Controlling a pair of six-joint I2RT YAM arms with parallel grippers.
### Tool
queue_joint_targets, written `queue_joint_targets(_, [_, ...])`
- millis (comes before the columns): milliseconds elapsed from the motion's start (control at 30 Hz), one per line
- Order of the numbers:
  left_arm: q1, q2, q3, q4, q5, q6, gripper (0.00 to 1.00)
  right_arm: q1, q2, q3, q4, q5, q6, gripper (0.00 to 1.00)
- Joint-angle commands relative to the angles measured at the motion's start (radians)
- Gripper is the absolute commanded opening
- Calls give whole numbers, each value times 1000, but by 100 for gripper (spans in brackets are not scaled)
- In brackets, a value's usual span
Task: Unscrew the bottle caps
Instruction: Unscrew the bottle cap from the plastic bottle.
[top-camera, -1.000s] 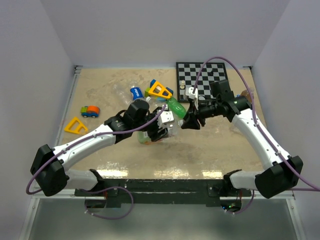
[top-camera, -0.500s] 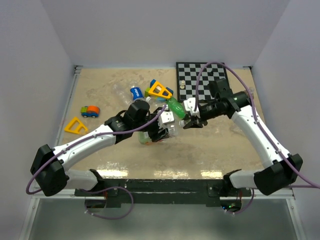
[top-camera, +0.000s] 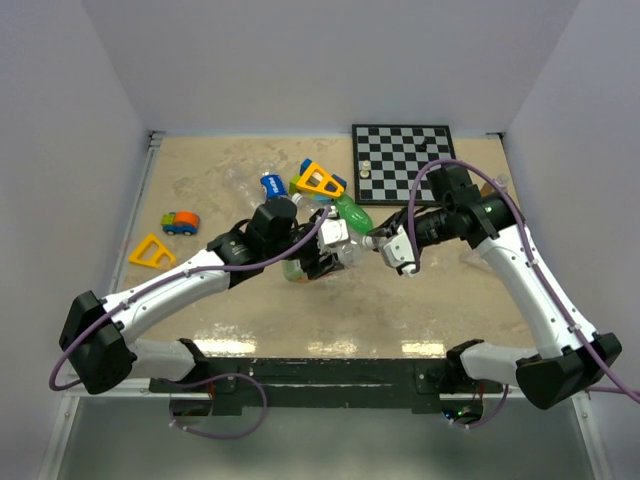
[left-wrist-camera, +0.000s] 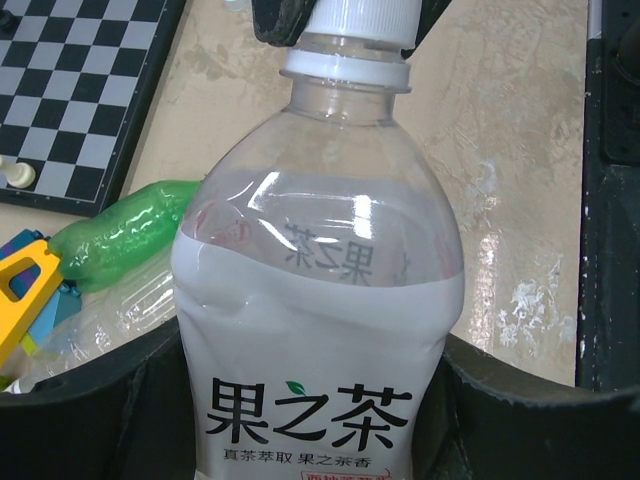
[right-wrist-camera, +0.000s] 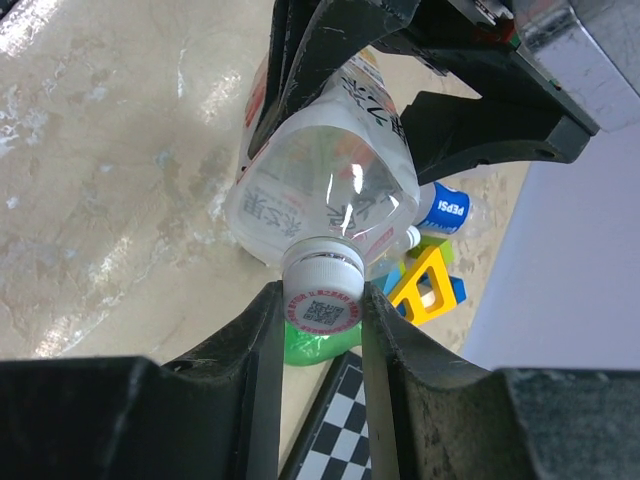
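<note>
My left gripper (top-camera: 318, 257) is shut on a clear bottle (left-wrist-camera: 320, 330) with a white label, held off the table with its neck toward the right arm. In the left wrist view its dark fingers (left-wrist-camera: 100, 400) press both sides of the label. The bottle's white cap (right-wrist-camera: 323, 295) sits between the fingers of my right gripper (right-wrist-camera: 322, 330), which is shut on it; a printed code shows on the cap's top. In the top view the right gripper (top-camera: 381, 240) meets the bottle's neck in mid-table. The cap (left-wrist-camera: 360, 20) also shows at the top of the left wrist view.
A green bottle (top-camera: 352, 213) lies just behind the held one. A Pepsi bottle (top-camera: 272, 185) and a yellow triangle toy (top-camera: 320, 182) lie behind that. A chessboard (top-camera: 403, 163) with small pieces is at the back right. A toy car (top-camera: 181, 222) and another yellow triangle (top-camera: 150, 252) are on the left.
My right gripper has closed onto the bottle's cap and its wrist has rolled, with the forearm swinging right. The left arm and the bottle have barely moved.
</note>
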Motion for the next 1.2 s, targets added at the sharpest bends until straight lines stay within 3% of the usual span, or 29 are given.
queue_joint_targets(0, [10,-23,15,-62,8,2,1,-14,-25,-48,19,-49,-23,4])
queue_joint_targets(300, [10,-20,13,-57,8,-2,1,-14,-5,-70,60,-107,188,50])
queue_joint_targets(433, [10,-23,12,-59,8,2,1,-14,-16,-52,51,-99,257,63])
queue_joint_targets(567, [10,-23,12,-60,5,2,1,-14,-53,-48,57,-89,363,68])
queue_joint_targets(700, [10,-20,13,-59,4,-1,1,-20,-112,-38,130,-50,619,68])
queue_joint_targets(867, [10,-17,12,-56,2,-5,1,-31,-195,-87,389,-11,1166,69])
queue_joint_targets(933, [10,-18,12,-56,1,-5,1,-31,-200,-113,431,-9,1305,69])
queue_joint_targets(1167, [10,-18,12,-57,-3,-6,1,-31,-133,-179,454,-33,1400,79])
